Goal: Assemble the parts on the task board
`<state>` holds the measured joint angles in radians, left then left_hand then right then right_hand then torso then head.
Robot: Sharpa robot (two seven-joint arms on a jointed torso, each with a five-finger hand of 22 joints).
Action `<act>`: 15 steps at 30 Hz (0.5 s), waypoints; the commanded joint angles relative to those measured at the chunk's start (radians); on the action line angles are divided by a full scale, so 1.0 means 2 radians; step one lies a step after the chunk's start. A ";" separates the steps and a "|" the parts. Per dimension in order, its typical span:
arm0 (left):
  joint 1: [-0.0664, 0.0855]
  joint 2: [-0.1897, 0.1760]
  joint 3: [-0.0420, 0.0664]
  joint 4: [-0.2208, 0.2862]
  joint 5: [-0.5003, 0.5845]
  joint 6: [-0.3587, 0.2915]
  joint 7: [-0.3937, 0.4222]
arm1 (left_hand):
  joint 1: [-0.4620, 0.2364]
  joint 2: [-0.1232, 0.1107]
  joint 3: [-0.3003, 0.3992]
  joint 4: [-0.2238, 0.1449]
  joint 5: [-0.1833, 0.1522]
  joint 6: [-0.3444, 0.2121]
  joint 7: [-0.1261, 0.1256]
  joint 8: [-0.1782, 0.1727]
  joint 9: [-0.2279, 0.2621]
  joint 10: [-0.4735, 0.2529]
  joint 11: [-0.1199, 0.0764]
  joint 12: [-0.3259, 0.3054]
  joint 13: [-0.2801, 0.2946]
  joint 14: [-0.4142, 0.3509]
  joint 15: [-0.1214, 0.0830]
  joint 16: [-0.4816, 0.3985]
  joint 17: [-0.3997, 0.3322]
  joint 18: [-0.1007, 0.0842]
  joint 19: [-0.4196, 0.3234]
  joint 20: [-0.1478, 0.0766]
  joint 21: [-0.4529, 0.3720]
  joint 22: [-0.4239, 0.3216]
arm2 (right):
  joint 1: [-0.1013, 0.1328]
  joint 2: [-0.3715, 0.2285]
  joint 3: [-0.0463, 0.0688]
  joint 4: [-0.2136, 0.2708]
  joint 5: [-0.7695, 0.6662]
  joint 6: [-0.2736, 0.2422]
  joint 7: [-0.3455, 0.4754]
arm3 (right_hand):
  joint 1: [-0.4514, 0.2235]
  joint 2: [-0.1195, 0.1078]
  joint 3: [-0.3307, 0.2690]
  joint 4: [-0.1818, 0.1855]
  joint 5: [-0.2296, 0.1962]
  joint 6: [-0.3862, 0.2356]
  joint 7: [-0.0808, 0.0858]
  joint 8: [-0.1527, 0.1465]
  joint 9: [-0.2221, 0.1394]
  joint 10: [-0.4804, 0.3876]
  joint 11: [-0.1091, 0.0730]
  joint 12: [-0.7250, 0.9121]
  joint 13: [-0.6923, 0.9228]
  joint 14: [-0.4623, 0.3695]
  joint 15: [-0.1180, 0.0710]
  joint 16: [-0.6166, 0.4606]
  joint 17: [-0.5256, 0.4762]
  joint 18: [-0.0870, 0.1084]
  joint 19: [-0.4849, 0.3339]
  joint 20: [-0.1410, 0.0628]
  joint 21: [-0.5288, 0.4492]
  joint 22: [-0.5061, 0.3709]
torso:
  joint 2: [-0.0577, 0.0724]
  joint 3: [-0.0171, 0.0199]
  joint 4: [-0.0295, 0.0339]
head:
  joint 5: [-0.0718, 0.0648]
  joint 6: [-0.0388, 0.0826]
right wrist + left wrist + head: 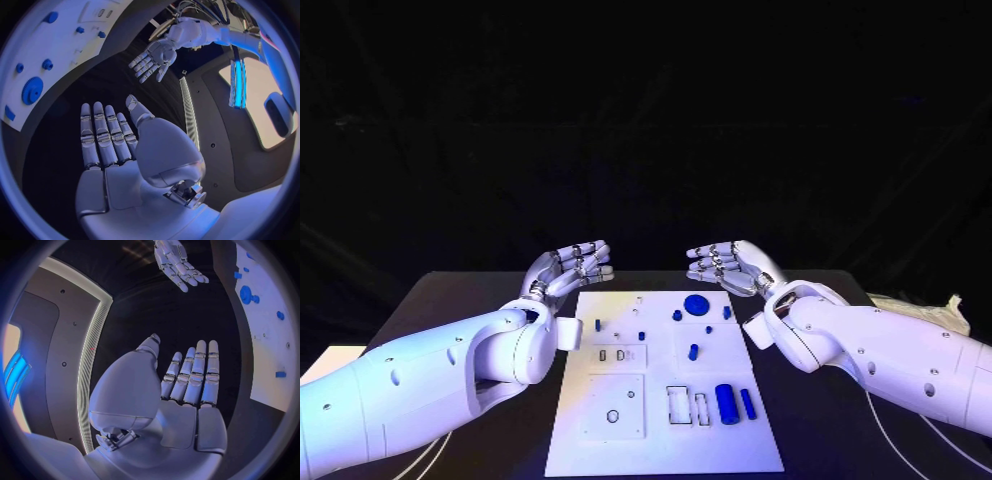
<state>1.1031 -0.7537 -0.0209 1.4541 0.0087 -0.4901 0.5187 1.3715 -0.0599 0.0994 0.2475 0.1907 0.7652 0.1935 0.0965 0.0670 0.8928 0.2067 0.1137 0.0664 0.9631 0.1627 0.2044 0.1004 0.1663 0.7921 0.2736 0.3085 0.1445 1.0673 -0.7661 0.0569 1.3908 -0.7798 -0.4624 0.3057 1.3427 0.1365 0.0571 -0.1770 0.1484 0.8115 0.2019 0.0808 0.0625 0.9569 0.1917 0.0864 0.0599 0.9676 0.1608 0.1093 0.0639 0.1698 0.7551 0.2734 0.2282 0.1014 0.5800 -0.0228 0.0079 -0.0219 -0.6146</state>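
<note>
We see the black surface carrying the white task board at its centre, our left hand at the board's eleven o'clock and right hand at one o'clock, fingers released and grasping nothing, with blue parts lying on the board.

No legible text or markings.

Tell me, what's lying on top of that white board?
On the task board lie small blue parts: a round gear, a cylinder, some pegs, plus outlined slots. Nothing covers it; both hands hover beyond its far end.
</note>
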 commanded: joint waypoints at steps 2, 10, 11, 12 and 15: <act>0.002 -0.013 0.001 0.024 -0.007 0.032 -0.002 | 0.001 0.008 -0.001 -0.008 -0.002 0.025 0.027 0.001 0.000 0.013 -0.003 -0.001 -0.001 0.017 -0.004 -0.002 0.001 0.009 0.016 -0.004 0.005 -0.001 | 0.005 -0.002 0.002 0.002 -0.161 -0.024 -0.041 | 0.003 -0.007 0.019 -0.021 0.005 0.074 0.005 -0.003 0.003 0.068 -0.018 -0.010 0.001 0.095 -0.026 0.010 0.004 0.008 0.069 -0.023 0.036 0.009 | 0.018 -0.0022 0.0047 | -0.008 0.008; 0.005 -0.047 0.005 0.086 0.034 0.041 -0.011 | 0.004 0.009 -0.002 -0.014 -0.002 0.025 0.026 -0.004 -0.002 0.012 -0.003 -0.006 -0.002 0.018 -0.004 -0.008 0.000 0.009 0.023 -0.005 0.005 -0.002 | 0.015 -0.003 0.011 0.004 -0.331 0.006 -0.119 | -0.003 -0.025 0.044 -0.036 -0.001 0.106 -0.009 -0.006 0.003 0.107 -0.035 -0.012 0.001 0.166 -0.049 0.018 0.017 0.007 0.115 -0.050 0.086 0.031 | 0.043 -0.0048 0.0128 | -0.022 0.015; 0.005 -0.051 0.006 0.092 0.036 0.043 -0.011 | 0.004 0.010 -0.002 -0.015 -0.002 0.024 0.026 -0.005 -0.002 0.012 -0.003 -0.006 -0.002 0.018 -0.004 -0.008 0.000 0.009 0.023 -0.005 0.005 -0.003 | 0.016 -0.002 0.012 0.005 -0.352 0.011 -0.127 | -0.002 -0.026 0.046 -0.037 -0.003 0.109 -0.010 -0.006 0.003 0.112 -0.037 -0.012 0.002 0.174 -0.052 0.020 0.019 0.007 0.119 -0.053 0.092 0.035 | 0.045 -0.0049 0.0134 | -0.023 0.014; 0.005 -0.052 0.007 0.095 0.037 0.044 -0.012 | 0.005 0.010 -0.002 -0.016 -0.002 0.024 0.026 -0.005 -0.002 0.012 -0.003 -0.007 -0.002 0.018 -0.004 -0.009 0.000 0.009 0.024 -0.005 0.005 -0.003 | 0.017 -0.001 0.012 0.005 -0.362 0.014 -0.131 | -0.001 -0.028 0.048 -0.038 -0.006 0.111 -0.012 -0.006 0.003 0.115 -0.038 -0.012 0.001 0.180 -0.054 0.021 0.021 0.007 0.122 -0.055 0.098 0.038 | 0.048 -0.0052 0.0141 | -0.024 0.015; 0.005 -0.057 0.010 0.106 0.040 0.048 -0.012 | 0.005 0.011 -0.001 -0.016 -0.002 0.024 0.026 -0.005 -0.002 0.012 -0.003 -0.007 -0.002 0.018 -0.004 -0.009 0.000 0.009 0.024 -0.005 0.005 -0.003 | 0.018 0.002 0.014 0.005 -0.406 0.029 -0.150 | -0.006 -0.034 0.056 -0.037 -0.012 0.118 -0.016 -0.007 0.003 0.123 -0.042 -0.013 0.001 0.203 -0.062 0.025 0.032 0.006 0.128 -0.064 0.124 0.053 | 0.054 -0.0052 0.0164 | -0.026 0.013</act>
<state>1.1121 -0.8657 -0.0026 1.6545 0.0560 -0.4350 0.4984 1.3775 -0.0460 0.0968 0.2230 0.1907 0.8111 0.2049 0.0919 0.0638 0.9133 0.2000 0.1036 0.0639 0.9943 0.1520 0.1925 0.1002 0.1659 0.8346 0.2627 0.3137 0.1402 1.1026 -0.7655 0.0832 1.3981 -1.3874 -0.4602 0.0946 1.3346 0.0995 0.1345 -0.2427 0.1467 1.0027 0.1869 0.0758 0.0669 1.1493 0.1274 0.0687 0.0606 1.2712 0.0713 0.1415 0.0977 0.1699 0.9591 0.1790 0.3883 0.1620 0.6678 -0.0322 0.0337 -0.0698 -0.5838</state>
